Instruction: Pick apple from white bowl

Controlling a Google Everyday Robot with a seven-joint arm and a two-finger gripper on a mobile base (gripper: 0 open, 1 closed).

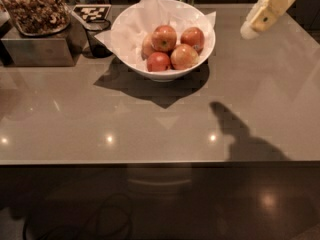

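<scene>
The cream-coloured two-finger gripper hangs in the air at about 2 o'clock over the glossy grey-brown tabletop, touching nothing and holding nothing; how wide it stands I cannot tell. The large round glossy white bowl sits at 12 o'clock, lined with crumpled white paper, with red-yellow apples heaped inside. At 10 o'clock a black-and-white checkered tag shows a pattern only, with no readable words.
</scene>
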